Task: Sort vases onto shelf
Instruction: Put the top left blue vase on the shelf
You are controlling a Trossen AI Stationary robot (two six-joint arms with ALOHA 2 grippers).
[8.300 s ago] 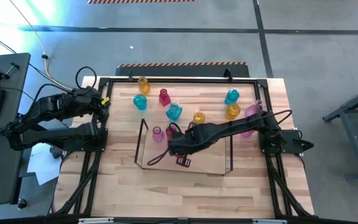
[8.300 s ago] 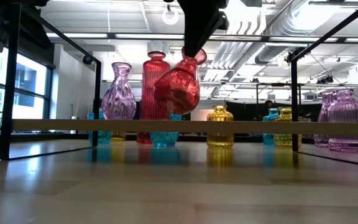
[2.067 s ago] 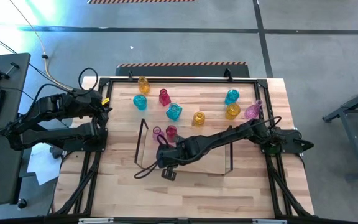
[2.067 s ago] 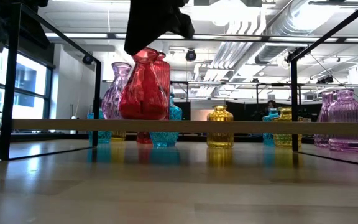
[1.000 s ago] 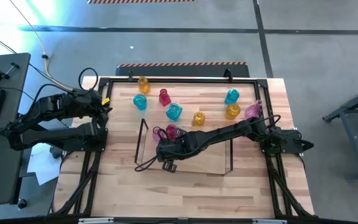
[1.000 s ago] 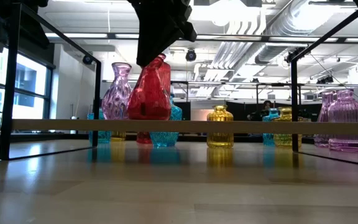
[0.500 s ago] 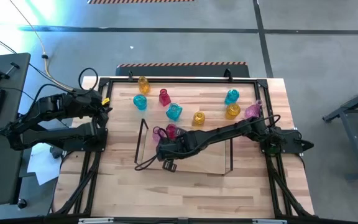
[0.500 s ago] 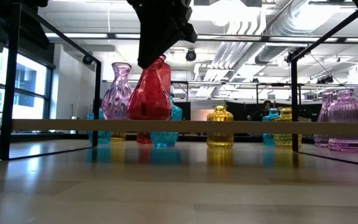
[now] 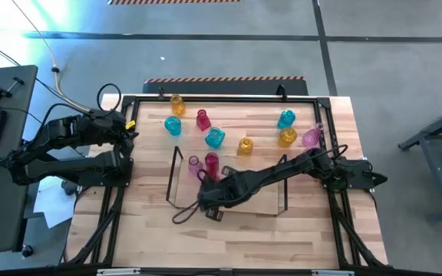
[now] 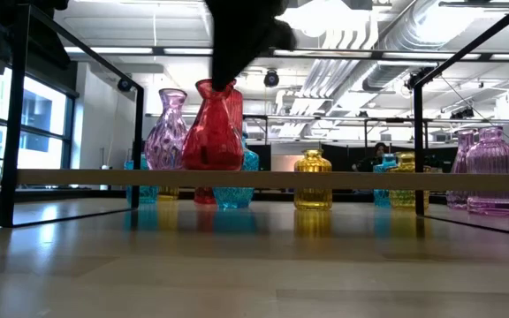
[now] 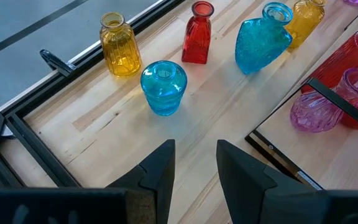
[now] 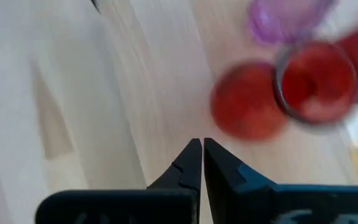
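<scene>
The right end effector hangs over the shelf near the middle of the worktop, its fingers pressed together and holding nothing. A red vase stands upright on the shelf just beside a pink vase. The left end effector waits by the worktop's left edge, fingers narrowly parted and empty; other vases stand along the far side.

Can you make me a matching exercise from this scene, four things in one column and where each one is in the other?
Things:
1. red vase
2. round cyan vase
3. right gripper
4. left gripper

Places:
A. shut, over the shelf
B. standing on the shelf beside a pink vase
C. at the table's left edge
D. on the bare table

Pairs: 1-B, 2-D, 3-A, 4-C
</scene>
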